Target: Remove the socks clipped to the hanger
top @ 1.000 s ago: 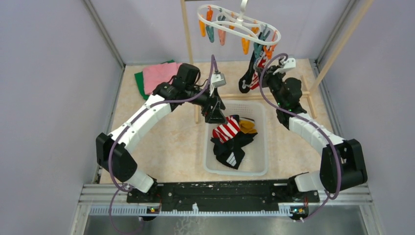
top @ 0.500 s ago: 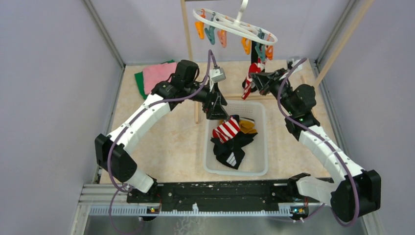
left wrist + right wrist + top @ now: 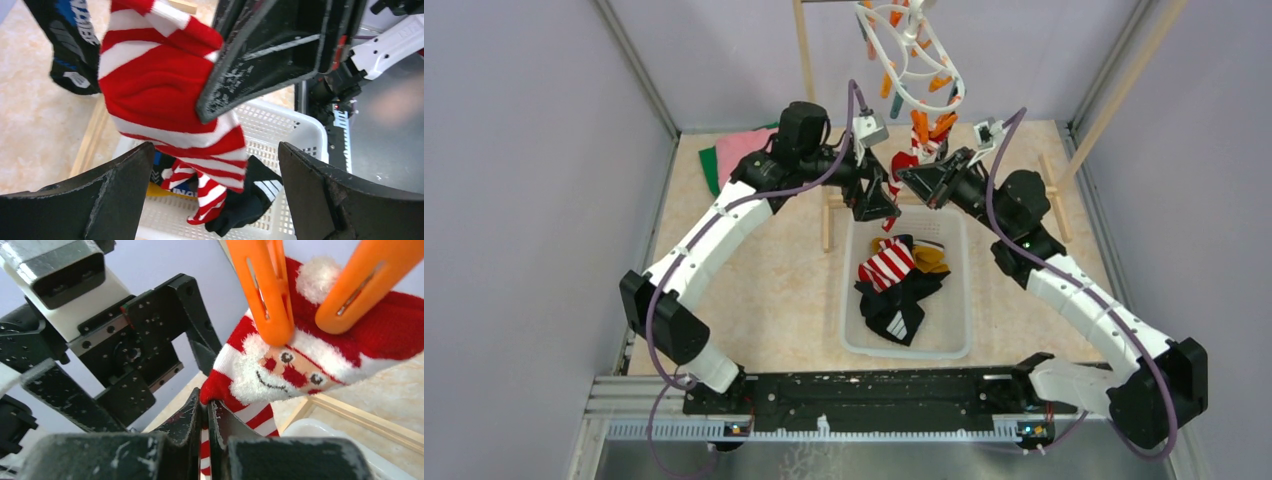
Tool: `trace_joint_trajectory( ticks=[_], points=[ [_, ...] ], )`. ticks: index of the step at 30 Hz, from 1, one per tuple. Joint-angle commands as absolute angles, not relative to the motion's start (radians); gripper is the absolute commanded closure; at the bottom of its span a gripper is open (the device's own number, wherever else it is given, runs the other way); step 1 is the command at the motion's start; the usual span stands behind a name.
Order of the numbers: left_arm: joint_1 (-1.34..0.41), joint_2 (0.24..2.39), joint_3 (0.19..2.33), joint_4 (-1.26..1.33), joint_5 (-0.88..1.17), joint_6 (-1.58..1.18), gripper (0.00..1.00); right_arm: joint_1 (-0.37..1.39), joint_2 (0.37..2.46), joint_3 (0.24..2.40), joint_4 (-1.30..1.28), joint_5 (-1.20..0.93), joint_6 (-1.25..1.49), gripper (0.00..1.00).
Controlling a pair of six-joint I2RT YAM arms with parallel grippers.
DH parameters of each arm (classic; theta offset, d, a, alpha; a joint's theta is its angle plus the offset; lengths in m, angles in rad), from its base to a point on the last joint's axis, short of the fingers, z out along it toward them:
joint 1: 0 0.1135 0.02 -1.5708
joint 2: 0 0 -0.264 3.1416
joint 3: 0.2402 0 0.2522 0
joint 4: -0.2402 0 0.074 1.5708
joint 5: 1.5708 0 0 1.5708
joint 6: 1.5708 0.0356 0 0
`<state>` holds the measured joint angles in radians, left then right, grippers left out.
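The white ring hanger point(image 3: 911, 55) hangs steeply tilted at the top centre, its orange pegs point(image 3: 265, 290) dangling. Two orange pegs clip the red-and-white Santa sock point(image 3: 305, 355), which also shows in the left wrist view point(image 3: 155, 90). My right gripper point(image 3: 206, 412) is shut on the sock's lower part and holds it over the basket's far end point(image 3: 910, 176). My left gripper point(image 3: 876, 205) is open and empty just left of it, its jaws wide apart beside the sock's hanging end. A black sock with blue marks point(image 3: 70, 45) hangs beside the Santa sock.
A white mesh basket point(image 3: 854, 335) below holds a striped sock point(image 3: 886, 265), a yellow sock point(image 3: 932, 258) and a black sock point(image 3: 899, 312). Wooden rack posts point(image 3: 807, 60) stand behind. Pink point(image 3: 739, 145) and green point(image 3: 709, 165) cloths lie far left.
My right gripper has swung left with the Santa sock in it, dragging the hanger round and tilting it steeply. My left gripper has risen a little toward the sock.
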<state>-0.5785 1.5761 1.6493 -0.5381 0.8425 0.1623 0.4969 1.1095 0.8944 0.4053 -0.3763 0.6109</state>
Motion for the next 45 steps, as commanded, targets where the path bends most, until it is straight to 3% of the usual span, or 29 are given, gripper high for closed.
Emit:
trace_joint_trajectory(
  ticks=[1,8,10,14,17,19,25,34,41,45],
  points=[
    [-0.582,1.619,1.708,-0.533,0.798,0.213,0.01,0.524,1.128,0.982,0.419,-0.376,0.665,0.97],
    [-0.59,1.648,1.723,-0.507,0.733,0.222,0.02,0.535,1.149,1.029,0.37,-0.374,0.682,0.93],
    [-0.59,1.663,1.74,-0.498,0.721,0.216,0.07,0.535,1.153,1.032,0.352,-0.368,0.686,0.92],
    [-0.59,1.695,1.768,-0.497,0.747,0.199,0.38,0.536,1.15,1.027,0.329,-0.36,0.694,0.88],
    [-0.589,1.687,1.746,-0.485,0.776,0.176,0.79,0.535,1.122,1.016,0.294,-0.338,0.663,0.78],
    [-0.589,1.67,1.724,-0.477,0.793,0.157,0.98,0.533,1.081,0.995,0.254,-0.301,0.622,0.66],
    [-0.586,1.63,1.683,-0.48,0.87,0.097,1.0,0.426,0.962,0.883,0.171,-0.292,0.583,0.45],
    [-0.509,1.65,1.579,-0.254,1.249,-0.293,1.0,0.185,0.934,0.85,0.287,-0.442,0.663,0.44],
    [-0.474,1.665,1.577,-0.2,1.342,-0.367,1.0,0.172,1.058,0.947,0.515,-0.581,0.704,0.43],
    [-0.474,1.678,1.572,-0.155,1.404,-0.435,1.0,0.172,1.129,0.965,0.708,-0.656,0.71,0.34]
  ],
)
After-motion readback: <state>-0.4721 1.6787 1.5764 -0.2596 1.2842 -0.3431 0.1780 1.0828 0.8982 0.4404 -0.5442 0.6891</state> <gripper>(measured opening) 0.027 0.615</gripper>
